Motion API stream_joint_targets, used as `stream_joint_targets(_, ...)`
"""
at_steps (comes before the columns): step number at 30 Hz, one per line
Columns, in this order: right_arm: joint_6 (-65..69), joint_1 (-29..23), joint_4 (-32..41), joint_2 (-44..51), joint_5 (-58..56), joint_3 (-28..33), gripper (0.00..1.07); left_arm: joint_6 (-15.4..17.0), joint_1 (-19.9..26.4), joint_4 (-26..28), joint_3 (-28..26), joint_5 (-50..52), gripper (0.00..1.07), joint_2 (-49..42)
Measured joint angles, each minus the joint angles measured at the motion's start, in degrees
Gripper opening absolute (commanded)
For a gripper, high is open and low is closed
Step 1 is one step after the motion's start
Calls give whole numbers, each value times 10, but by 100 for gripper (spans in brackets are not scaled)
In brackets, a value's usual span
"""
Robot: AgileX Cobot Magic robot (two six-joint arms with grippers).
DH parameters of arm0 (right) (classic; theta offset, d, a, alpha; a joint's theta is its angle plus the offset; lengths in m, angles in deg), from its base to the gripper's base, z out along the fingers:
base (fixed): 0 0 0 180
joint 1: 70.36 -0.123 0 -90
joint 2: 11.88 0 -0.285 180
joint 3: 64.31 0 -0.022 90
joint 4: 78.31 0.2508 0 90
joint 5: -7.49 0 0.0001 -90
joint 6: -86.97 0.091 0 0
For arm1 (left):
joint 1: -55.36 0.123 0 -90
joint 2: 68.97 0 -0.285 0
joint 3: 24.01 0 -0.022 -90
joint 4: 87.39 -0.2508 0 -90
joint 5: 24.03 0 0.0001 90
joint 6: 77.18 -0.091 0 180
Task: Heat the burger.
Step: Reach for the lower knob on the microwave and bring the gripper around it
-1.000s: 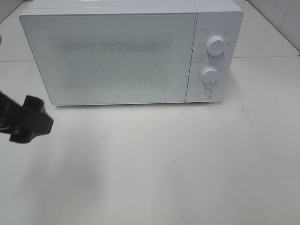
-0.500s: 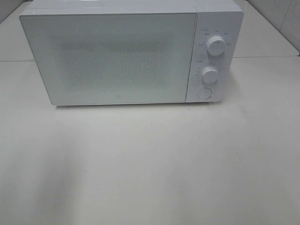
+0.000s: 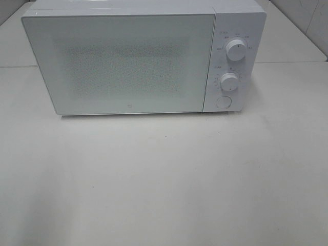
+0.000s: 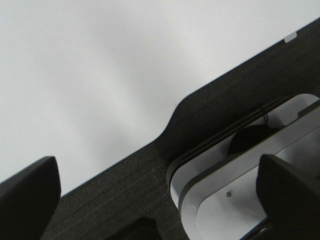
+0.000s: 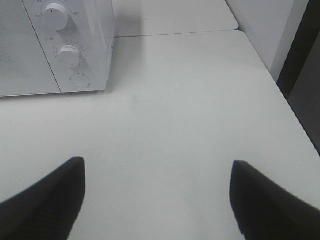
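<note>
On the white table [image 3: 164,179], a white microwave oven [image 3: 143,59] stands at the far side, front face toward the exterior high camera. Its door [image 3: 118,66] is shut and covers most of the front. The door window is a frosted, speckled panel, and the interior cannot be seen through it.

Burger: it shows in no view, so its position cannot be told.

Right of the door is the control panel [image 3: 247,66]. It carries three controls in a vertical row:
- upper knob [image 3: 236,49], round and white, with markings around it too small to read;
- lower knob [image 3: 229,82], slightly smaller, directly below;
- round button [image 3: 223,102], at the bottom of the panel.

Right gripper [image 5: 157,164]: its wrist view shows two dark fingers [image 5: 45,200] spread wide apart above bare table. It is set well apart from the microwave, on the control panel side. It grips nothing.

Left gripper [image 4: 155,162]: its two dark fingers [image 4: 30,195] are likewise spread wide and grip nothing. It hangs over the table edge, where the white top meets a dark textured surface [image 4: 125,185]. A white rounded housing [image 4: 220,200] with a black round part [image 4: 250,140] lies on that dark surface.

Neither gripper shows in the exterior high view.
</note>
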Motion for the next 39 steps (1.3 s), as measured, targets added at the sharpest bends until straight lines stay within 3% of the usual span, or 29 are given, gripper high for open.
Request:
stream_joint_targets(13,0,0,0,0,0,0,76,-2,2,10,0,2,101,-68)
stream_joint_targets(17,0,0,0,0,0,0,76,-2,69,10,0,3,101,-105)
stream_joint_targets(18,0,0,0,0,0,0,76,-2,105,10,0,3,101,-127)
stream_joint_targets(19,0,0,0,0,0,0,76,-2,105,10,0,3,101,-127)
stream_joint_targets(20,0,0,0,0,0,0,76,-2,143,10,0,3,101,-152)
stream_joint_targets(22,0,0,0,0,0,0,76,-2,157,10,0,3,101,-163)
stream_joint_targets(26,0,0,0,0,0,0,76,-2,227,10,1,3,101,-226)
stream_joint_targets(32,0,0,0,0,0,0,76,-2,272,10,2,3,101,-267)
stream_joint_targets(34,0,0,0,0,0,0,76,-2,315,10,2,3,101,-307)
stream_joint_targets(39,0,0,0,0,0,0,76,-2,355,10,2,3,101,-344)
